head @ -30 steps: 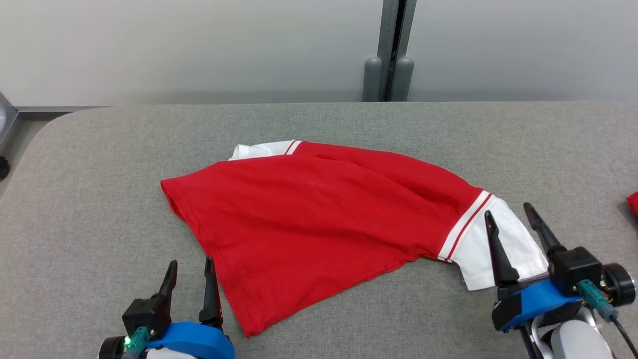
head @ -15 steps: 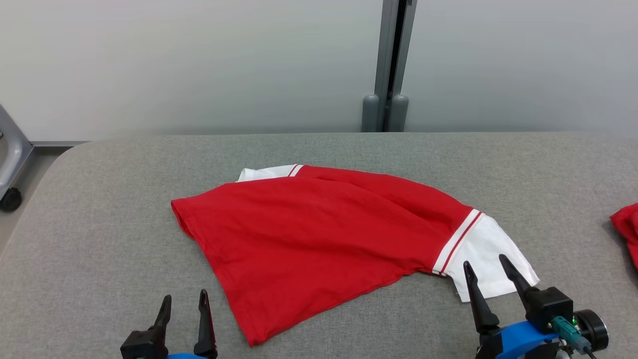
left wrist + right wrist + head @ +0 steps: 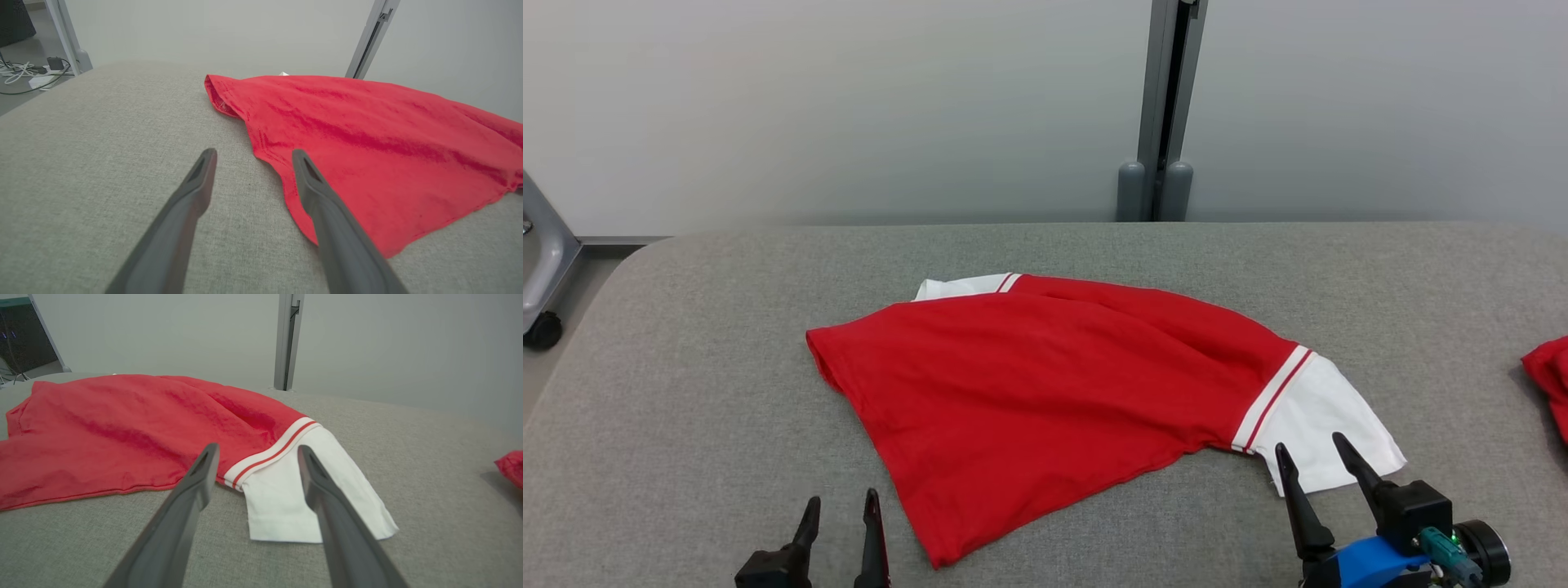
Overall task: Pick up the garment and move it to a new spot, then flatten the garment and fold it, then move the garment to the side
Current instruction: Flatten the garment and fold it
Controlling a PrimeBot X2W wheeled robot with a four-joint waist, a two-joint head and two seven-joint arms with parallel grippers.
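Observation:
The garment (image 3: 1045, 384) is a red shirt with white striped sleeves, lying folded on the grey table (image 3: 686, 392). One white sleeve (image 3: 1323, 425) points toward the near right, another (image 3: 964, 286) peeks out at the back. My left gripper (image 3: 841, 502) stands open at the near left, just short of the shirt's bottom hem (image 3: 286, 179). Near the right front, my right gripper (image 3: 1311, 449) is open too, its fingers above the white sleeve (image 3: 286, 490) without holding it.
Another red cloth (image 3: 1547, 380) lies at the table's right edge, also seen as a red cloth (image 3: 510, 465) in the right wrist view. A grey post (image 3: 1160, 106) stands behind the table against the wall. A wheeled frame (image 3: 539, 278) is off the left corner.
The head camera tilted up, so everything sits lower in view. Both grippers have drawn back toward me, away from the shirt, staying open. The shirt has not moved.

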